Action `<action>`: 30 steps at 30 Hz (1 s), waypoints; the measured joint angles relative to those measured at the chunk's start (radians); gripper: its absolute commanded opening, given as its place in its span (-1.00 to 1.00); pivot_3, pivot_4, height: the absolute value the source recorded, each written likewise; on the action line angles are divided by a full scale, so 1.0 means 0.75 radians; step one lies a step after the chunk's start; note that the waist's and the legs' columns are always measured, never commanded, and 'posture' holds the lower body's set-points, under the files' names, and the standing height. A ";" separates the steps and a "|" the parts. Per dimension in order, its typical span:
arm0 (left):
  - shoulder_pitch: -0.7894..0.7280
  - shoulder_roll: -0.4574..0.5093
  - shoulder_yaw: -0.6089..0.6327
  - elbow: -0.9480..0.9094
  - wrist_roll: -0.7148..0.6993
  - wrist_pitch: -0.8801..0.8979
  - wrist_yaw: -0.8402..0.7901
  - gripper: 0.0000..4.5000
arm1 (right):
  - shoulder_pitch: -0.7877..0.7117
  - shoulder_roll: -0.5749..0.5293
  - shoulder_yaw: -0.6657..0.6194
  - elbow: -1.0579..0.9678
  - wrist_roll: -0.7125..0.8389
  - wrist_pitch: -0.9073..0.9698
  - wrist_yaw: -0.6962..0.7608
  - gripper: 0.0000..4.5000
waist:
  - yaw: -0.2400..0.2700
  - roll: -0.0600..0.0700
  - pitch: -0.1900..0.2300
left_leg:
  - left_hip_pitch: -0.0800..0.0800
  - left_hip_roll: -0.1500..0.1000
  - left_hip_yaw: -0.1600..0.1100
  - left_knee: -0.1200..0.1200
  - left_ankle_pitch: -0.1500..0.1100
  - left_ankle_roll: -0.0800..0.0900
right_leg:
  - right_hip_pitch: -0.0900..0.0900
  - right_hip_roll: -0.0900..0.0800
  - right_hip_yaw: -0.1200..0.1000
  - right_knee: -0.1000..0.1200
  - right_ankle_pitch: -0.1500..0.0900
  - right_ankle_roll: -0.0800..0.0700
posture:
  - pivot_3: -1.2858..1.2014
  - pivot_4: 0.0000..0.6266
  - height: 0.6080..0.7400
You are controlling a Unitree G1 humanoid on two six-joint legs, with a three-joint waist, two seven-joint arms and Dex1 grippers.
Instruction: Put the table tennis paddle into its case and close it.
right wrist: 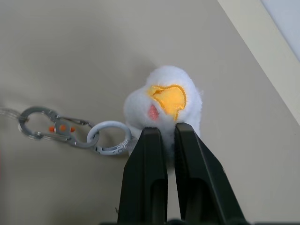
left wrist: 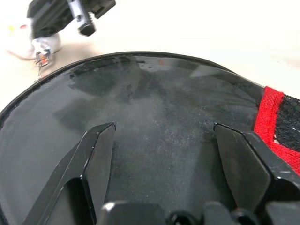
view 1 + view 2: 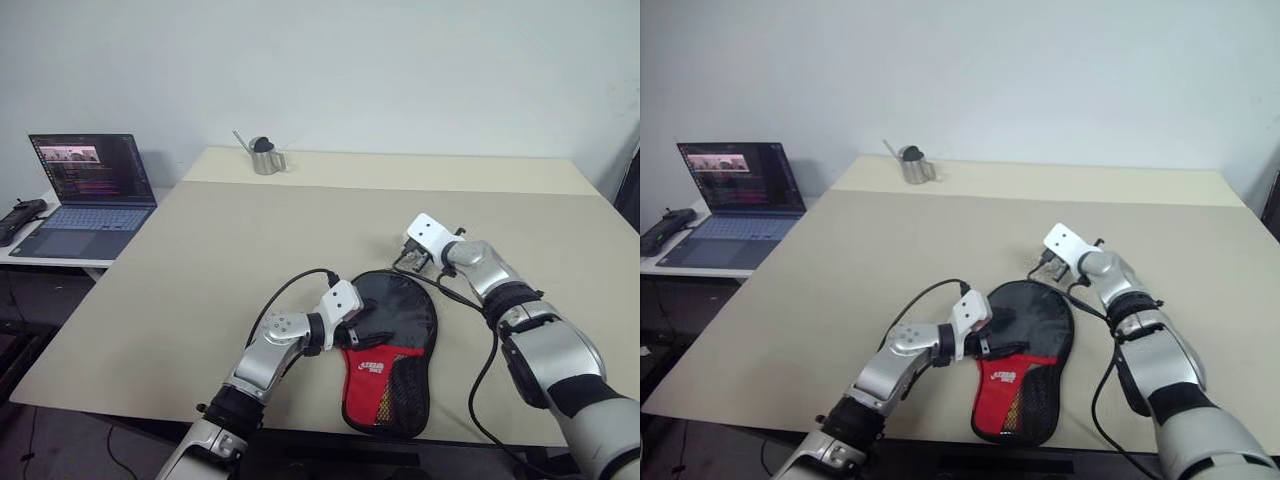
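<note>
Currently, left gripper jaws spread wide over the case, nothing gripped, right gripper pinched on white pompom charm, charm's base hidden between fingers, paddle concealed.

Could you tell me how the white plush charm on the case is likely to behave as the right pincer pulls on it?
The plush charm looks soft, so it will probably squash between the shut right pincer rather than slip. It seems light, and its metal rings form a loose chain that would likely go taut before the case follows. The fabric case may drag or buckle, though the open left pincer is over it.
</note>
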 measured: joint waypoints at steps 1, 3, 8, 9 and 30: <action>-0.001 -0.002 -0.001 0.005 0.000 -0.004 0.003 0.62 | 0.020 -0.026 0.000 -0.038 0.000 0.002 0.023 -1.00 | 0.001 0.000 0.000 | 0.000 -0.001 0.000 0.000 0.000 0.000 | 0.000 -0.001 0.000 0.000 0.000 0.000 | 0.03 -0.52 1.00; -0.005 -0.006 -0.002 0.013 0.000 -0.008 0.011 0.62 | 0.076 -0.084 -0.001 -0.143 0.003 0.019 0.089 -1.00 | 0.002 0.000 0.000 | 0.000 -0.001 0.000 0.000 0.000 0.001 | 0.001 -0.001 0.000 0.000 0.000 0.000 | 0.03 -0.52 1.00; -0.030 -0.015 -0.002 0.051 0.001 -0.012 0.037 0.62 | 0.273 -0.236 -0.012 -0.574 0.044 0.162 0.288 -1.00 | 0.004 0.002 -0.001 | 0.000 -0.002 -0.001 0.001 0.001 0.001 | 0.002 -0.002 -0.001 0.000 0.000 0.000 | 0.03 -0.52 1.00; -0.036 -0.015 -0.001 0.058 0.002 -0.013 0.042 0.62 | 0.314 -0.261 -0.016 -0.668 0.050 0.207 0.328 -1.00 | 0.004 0.002 -0.001 | 0.000 -0.002 -0.002 0.002 0.001 0.001 | 0.002 -0.002 -0.001 0.000 0.000 0.000 | 0.03 -0.52 1.00; -0.119 -0.067 -0.005 0.201 0.028 -0.065 0.084 0.62 | 0.918 -0.744 -0.073 -1.697 0.216 0.629 0.769 -1.00 | 0.037 0.004 -0.002 | -0.001 -0.003 -0.002 0.010 0.001 0.003 | 0.006 -0.002 -0.002 -0.002 0.001 0.004 | 0.03 -0.52 1.00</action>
